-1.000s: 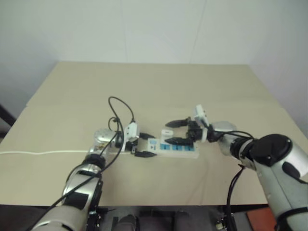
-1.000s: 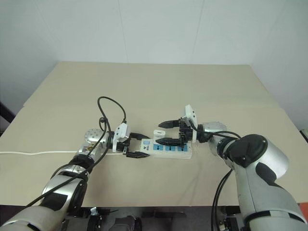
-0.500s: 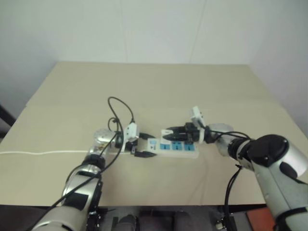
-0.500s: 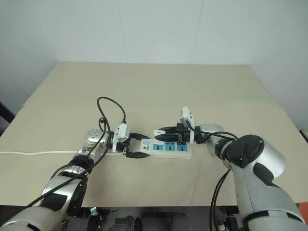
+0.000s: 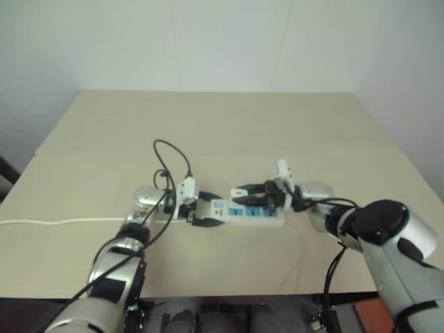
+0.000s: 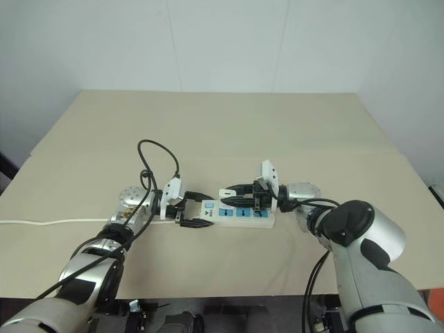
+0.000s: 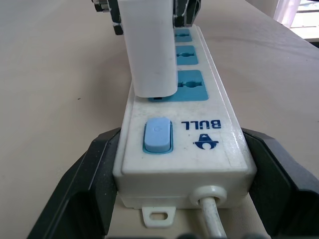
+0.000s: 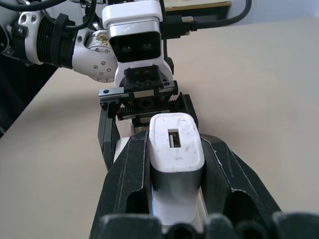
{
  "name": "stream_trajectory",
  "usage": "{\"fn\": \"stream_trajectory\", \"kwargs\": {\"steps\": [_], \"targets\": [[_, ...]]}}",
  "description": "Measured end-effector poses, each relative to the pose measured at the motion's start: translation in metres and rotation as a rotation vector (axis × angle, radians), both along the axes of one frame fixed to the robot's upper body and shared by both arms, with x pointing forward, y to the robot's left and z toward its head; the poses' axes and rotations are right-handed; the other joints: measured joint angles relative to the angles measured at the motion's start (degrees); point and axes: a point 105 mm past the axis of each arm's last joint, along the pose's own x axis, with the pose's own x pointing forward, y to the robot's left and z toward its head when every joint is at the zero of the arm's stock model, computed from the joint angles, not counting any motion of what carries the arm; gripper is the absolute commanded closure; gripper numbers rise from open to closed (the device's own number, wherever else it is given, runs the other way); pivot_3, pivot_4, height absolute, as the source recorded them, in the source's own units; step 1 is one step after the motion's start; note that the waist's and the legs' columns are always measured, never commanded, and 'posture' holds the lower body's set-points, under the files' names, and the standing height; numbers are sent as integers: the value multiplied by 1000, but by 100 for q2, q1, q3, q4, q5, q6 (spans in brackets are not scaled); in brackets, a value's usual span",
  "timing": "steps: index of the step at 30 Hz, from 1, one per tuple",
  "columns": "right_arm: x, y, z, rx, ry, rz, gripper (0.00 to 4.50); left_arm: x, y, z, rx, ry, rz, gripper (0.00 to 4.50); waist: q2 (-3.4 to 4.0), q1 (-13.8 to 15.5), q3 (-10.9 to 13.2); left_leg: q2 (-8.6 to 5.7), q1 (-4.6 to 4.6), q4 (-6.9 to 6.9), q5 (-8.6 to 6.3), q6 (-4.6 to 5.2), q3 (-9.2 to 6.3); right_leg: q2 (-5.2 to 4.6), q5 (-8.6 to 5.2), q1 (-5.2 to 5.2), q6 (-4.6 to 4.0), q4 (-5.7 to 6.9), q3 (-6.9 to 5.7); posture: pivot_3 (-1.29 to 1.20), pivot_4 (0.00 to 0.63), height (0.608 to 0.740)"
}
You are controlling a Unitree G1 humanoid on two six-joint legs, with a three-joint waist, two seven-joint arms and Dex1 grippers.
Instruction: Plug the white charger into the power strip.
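Currently the right gripper [image 8: 175, 164] clamps the white charger [image 7: 149, 50] at frame centre, over the power strip's [image 7: 219, 134] first socket; the left gripper [image 7: 182, 199] braces its switch end. Pressing straight down should seat it.

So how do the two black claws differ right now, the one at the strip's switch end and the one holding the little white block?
The left gripper straddles the switch end of the long white power strip, one finger along each side. The right gripper is clamped shut on the small white boxy charger, which stands over the first blue socket. The left steadies a thing lying on the tan table; the right grips a thing standing on the strip. Both have two black fingers and face each other.
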Motion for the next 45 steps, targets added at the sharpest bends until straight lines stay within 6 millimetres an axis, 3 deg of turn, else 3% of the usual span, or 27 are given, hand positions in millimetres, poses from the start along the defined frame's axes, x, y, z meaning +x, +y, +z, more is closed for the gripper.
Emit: {"fn": "stream_trajectory", "kwargs": {"steps": [19,29,36,38,40,45], "targets": [[0,6,-7,-25,-38,-23,3392,1,3,-3,14,7,17,1235,-4,-28,-3,11,57,-6,-5,6,5,6,1,48,-2,-2,2,0,150,740],[-3,4,-16,-36,-15,-31,69,0,1,-3,8,6,9,1235,-3,3,-3,9,42,-6,-3,4,5,5,2,34,-3,-5,3,0,150,740],[-4,3,-15,-29,-46,-33,11,0,1,-3,8,5,8,1235,-3,6,-3,9,41,-6,-3,4,5,5,2,34,-3,-6,3,0,150,740],[-4,2,-16,-30,-66,-42,0,0,1,-2,7,9,7,499,-3,6,-3,9,41,-7,-3,4,5,5,2,34,-3,-6,3,0,150,740],[-4,-4,-14,-39,-83,-50,0,-1,0,-4,10,16,-3,41,-3,9,-2,8,39,-6,-3,4,5,5,2,34,-3,-7,2,0,150,740],[-4,-18,-13,-53,-94,-71,0,-3,-1,-3,-1,16,-14,41,-3,29,-1,8,32,-6,-3,4,5,5,2,28,-3,-9,2,0,150,740]]}}
